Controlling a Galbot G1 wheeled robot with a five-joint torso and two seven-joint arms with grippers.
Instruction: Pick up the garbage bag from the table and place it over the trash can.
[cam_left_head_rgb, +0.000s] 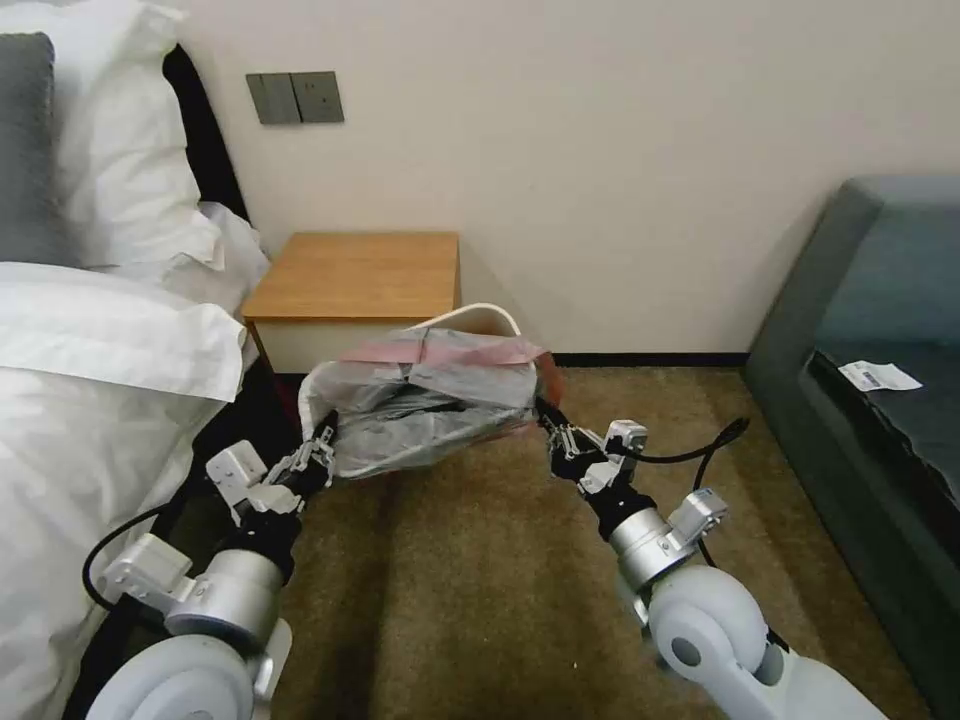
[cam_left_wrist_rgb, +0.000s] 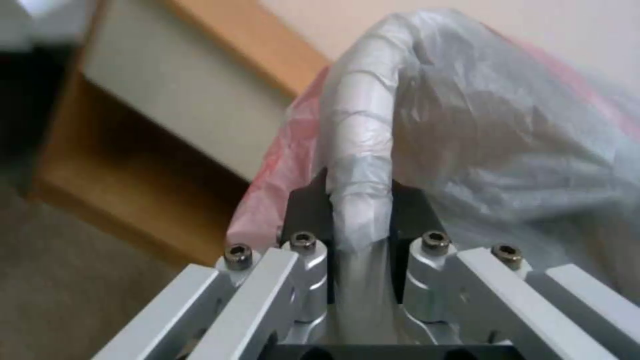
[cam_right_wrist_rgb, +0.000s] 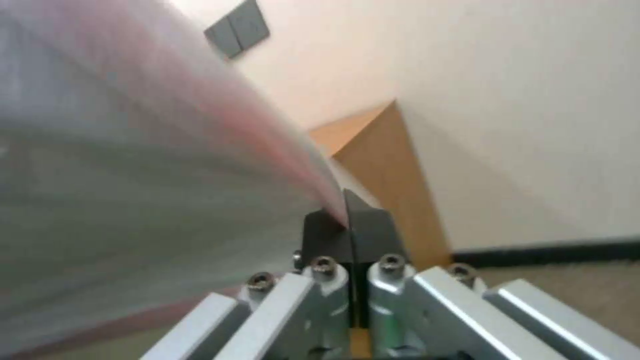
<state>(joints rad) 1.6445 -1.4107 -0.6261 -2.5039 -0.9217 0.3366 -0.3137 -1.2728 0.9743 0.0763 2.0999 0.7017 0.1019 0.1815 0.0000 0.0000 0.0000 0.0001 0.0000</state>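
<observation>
left gripper (cam_left_head_rgb: 322, 441): clamped, extended forward | right gripper (cam_left_head_rgb: 553, 428): clamped, extended forward

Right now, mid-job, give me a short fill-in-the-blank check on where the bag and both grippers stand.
1. The garbage bag is stretched between ____ grippers.
2. The left gripper pinches the bag together with the trash can's ____.
3. The right gripper is shut on the bag's pink-red ____.
4. The table stands against the wall, between the bed and the ____.

Missing words: two; rim; band; sofa
</observation>
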